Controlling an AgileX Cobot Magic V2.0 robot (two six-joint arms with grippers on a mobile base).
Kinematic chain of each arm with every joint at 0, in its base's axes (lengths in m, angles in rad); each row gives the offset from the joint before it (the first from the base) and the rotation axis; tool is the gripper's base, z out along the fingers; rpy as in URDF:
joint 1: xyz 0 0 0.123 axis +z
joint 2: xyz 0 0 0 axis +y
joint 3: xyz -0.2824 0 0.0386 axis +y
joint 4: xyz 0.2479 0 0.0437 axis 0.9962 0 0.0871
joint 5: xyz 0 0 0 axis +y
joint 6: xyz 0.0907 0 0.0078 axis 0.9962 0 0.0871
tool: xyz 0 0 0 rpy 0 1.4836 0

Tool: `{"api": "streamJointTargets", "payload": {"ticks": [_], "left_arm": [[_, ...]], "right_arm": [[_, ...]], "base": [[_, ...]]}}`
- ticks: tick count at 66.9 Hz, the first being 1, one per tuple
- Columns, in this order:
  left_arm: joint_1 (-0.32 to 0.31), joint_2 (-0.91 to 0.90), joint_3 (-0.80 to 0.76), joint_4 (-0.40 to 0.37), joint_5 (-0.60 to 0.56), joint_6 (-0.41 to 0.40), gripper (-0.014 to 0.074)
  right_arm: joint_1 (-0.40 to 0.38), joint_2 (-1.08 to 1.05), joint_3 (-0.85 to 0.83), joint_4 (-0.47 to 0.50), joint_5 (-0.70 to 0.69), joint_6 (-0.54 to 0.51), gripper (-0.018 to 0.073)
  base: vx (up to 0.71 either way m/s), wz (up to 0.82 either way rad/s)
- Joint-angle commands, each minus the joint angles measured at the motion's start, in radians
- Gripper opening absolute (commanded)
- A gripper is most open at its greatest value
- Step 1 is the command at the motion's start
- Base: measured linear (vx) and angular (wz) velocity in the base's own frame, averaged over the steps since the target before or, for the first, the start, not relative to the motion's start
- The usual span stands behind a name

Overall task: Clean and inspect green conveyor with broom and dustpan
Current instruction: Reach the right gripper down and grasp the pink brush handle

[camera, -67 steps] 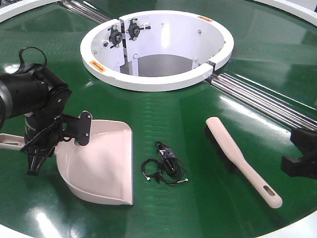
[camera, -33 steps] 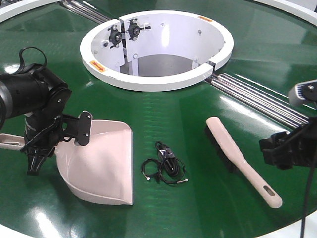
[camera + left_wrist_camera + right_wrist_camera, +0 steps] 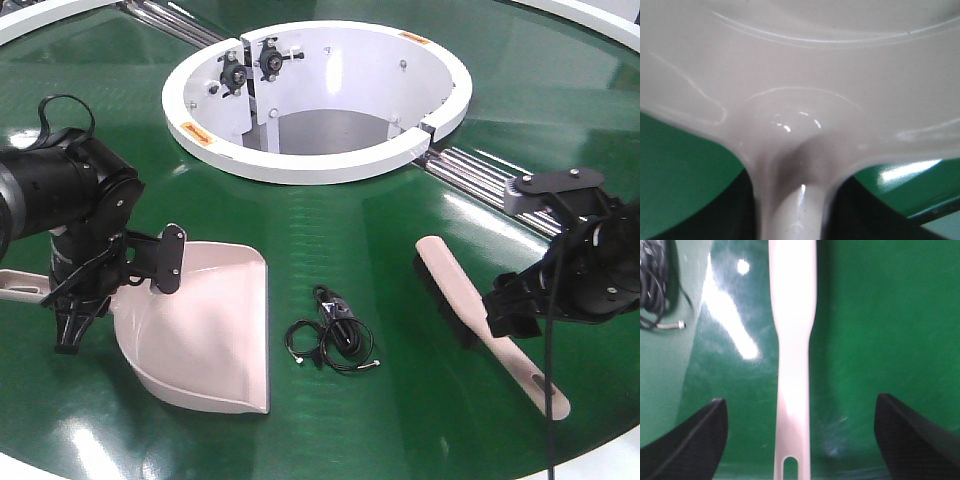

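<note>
A: Right gripper (image 3: 801, 440), state?
B: Jaws spread wide, nothing held. The broom (image 3: 792, 340) handle runs straight up the gap between the fingers and touches neither. Its slotted hole is at the near end.
A: Broom position?
B: Flat on the green conveyor (image 3: 380, 230), right of a coiled black cable (image 3: 333, 340). The gripper sits over the handle, the bristle end beyond it.
A: Left gripper (image 3: 70, 315)?
B: Clamped on the dustpan (image 3: 210, 340) handle at its neck. The pan lies flat on the belt, left of the cable.
</note>
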Motion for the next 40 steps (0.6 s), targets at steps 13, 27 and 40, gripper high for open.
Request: {"api": "streamJointTargets", "payload": {"ticks": [13, 27, 40], "left_arm": [[-0.008, -0.046, -0.028, 0.016, 0.003, -0.011, -0.0006], [-0.008, -0.046, -0.028, 0.016, 0.003, -0.011, -0.0006], [-0.008, -0.046, -0.028, 0.016, 0.003, -0.011, -0.0006]], "right_arm": [[0.002, 0.087, -0.043, 0.009, 0.0, -0.012, 0.0582], [0.002, 0.16, -0.053, 0.009, -0.005, -0.012, 0.0582], [0.002, 0.227, -0.09, 0.005, 0.026, -0.007, 0.0582]], "base": [[0.0, 0.0], [0.0, 0.0], [0.0, 0.0]]}}
